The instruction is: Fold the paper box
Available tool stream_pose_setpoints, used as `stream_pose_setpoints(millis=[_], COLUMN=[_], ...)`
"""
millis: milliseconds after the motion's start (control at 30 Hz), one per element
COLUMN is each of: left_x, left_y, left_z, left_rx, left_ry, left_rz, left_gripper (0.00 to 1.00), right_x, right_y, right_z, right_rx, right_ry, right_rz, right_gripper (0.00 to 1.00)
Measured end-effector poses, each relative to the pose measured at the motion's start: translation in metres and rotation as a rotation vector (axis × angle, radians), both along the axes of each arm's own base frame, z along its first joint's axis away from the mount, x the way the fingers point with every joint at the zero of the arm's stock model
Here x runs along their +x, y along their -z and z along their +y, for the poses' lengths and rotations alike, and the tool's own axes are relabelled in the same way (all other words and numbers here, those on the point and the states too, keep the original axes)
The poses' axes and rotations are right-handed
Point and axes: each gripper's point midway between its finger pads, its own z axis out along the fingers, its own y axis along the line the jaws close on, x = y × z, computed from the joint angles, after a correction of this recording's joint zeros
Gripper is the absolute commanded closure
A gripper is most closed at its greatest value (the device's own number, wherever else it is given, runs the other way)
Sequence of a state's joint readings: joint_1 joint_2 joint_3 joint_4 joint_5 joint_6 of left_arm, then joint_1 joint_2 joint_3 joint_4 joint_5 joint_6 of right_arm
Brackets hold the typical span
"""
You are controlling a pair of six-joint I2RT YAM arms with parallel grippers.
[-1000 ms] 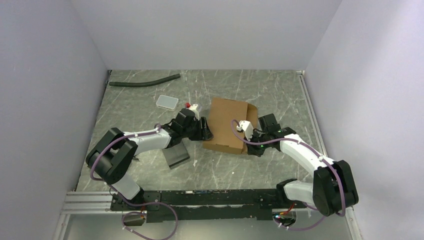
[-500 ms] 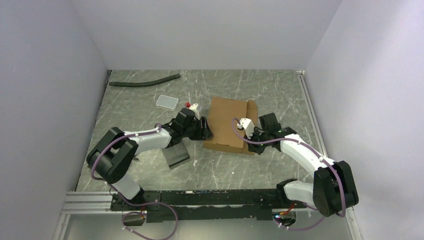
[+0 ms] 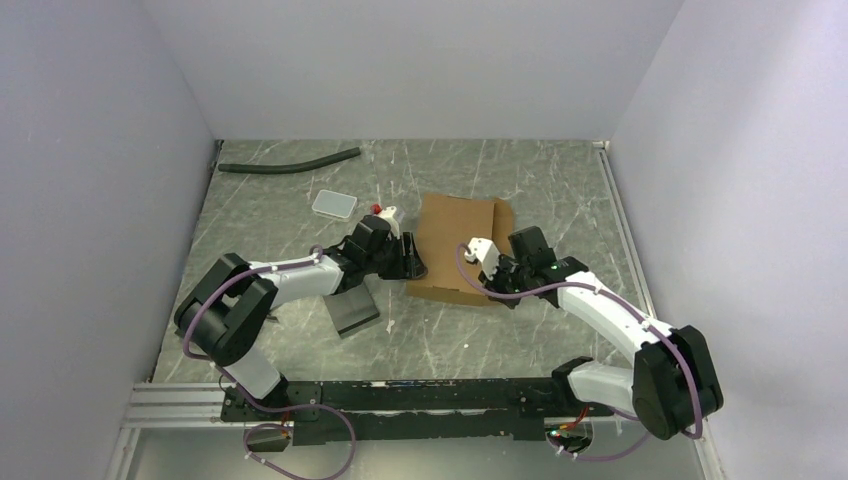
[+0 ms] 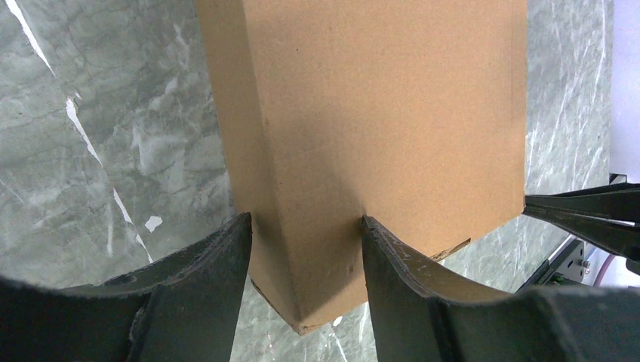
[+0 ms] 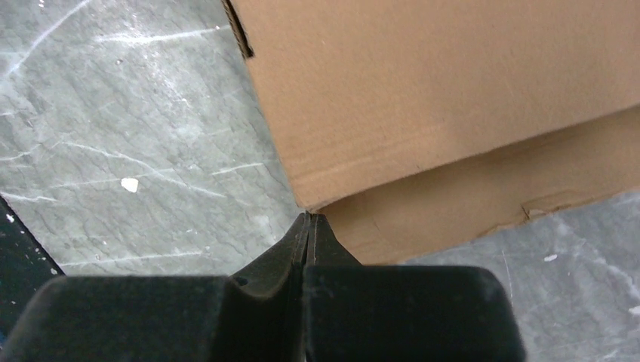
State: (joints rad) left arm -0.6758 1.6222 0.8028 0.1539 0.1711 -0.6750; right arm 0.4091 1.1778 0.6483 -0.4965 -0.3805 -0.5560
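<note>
The paper box is a shallow brown cardboard box lying on the marble table. My left gripper is at its near left corner. In the left wrist view the box has that corner wedged between the two black fingers, and the left gripper is shut on it. My right gripper is at the box's near right corner. In the right wrist view the right gripper is shut with nothing in it, its tips touching the box where a flap sticks out below the upper panel.
A black hose lies at the far left. A small pale tray and a red-capped item sit behind the left arm. A black slab lies near the left forearm. Walls close in on both sides.
The right wrist has shifted a little farther from the bases, along the box's right end. The left arm and the box have stayed put.
</note>
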Motion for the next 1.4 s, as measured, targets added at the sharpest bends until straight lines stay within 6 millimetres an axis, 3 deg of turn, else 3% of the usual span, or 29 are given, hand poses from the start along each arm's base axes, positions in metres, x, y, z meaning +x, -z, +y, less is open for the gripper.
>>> stream_pose_setpoints(millis=[167,367,500,600,667,800,867,933,1133,1233,1400], left_x=[0.0,0.0,0.0,0.0,0.0,0.0,0.0,0.0,0.0,0.001,0.001], left_y=[0.0,0.0,0.0,0.0,0.0,0.0,0.0,0.0,0.0,0.0,-0.001], left_z=[0.0,0.0,0.0,0.0,0.0,0.0,0.0,0.0,-0.001,-0.002,-0.002], left_rx=[0.0,-0.001,-0.001,-0.001,0.0,0.0,-0.001,-0.002,-0.006,-0.006,-0.001], left_ry=[0.0,-0.002,-0.002,-0.003,-0.003,-0.003,-0.003,-0.002,0.006,0.007,0.008], left_rz=[0.0,0.002,0.003,0.003,0.003,0.003,0.003,0.004,0.009,0.012,0.017], left_gripper=[0.41,0.4,0.4,0.4,0.4,0.4,0.4,0.4,0.4,0.4,0.4], right_x=[0.002,0.0,0.008,0.022,0.032,0.07,0.087,0.098,0.099,0.104,0.133], right_y=[-0.003,-0.007,-0.033,-0.066,-0.083,-0.099,-0.091,-0.072,0.002,0.013,0.014], right_z=[0.009,0.008,0.004,-0.009,-0.021,-0.058,-0.076,-0.089,-0.101,-0.099,-0.098], right_rx=[-0.012,-0.003,0.074,0.147,0.186,0.209,0.203,0.188,0.122,0.135,0.219], right_ry=[-0.027,-0.02,-0.007,0.05,0.13,0.429,0.578,0.698,0.879,0.917,0.979], right_rz=[-0.033,-0.014,-0.039,-0.127,-0.182,-0.259,-0.245,-0.185,0.071,0.134,0.194], right_gripper=[1.0,0.69,0.58,0.51,0.51,0.63,0.71,0.78,0.8,0.77,0.77])
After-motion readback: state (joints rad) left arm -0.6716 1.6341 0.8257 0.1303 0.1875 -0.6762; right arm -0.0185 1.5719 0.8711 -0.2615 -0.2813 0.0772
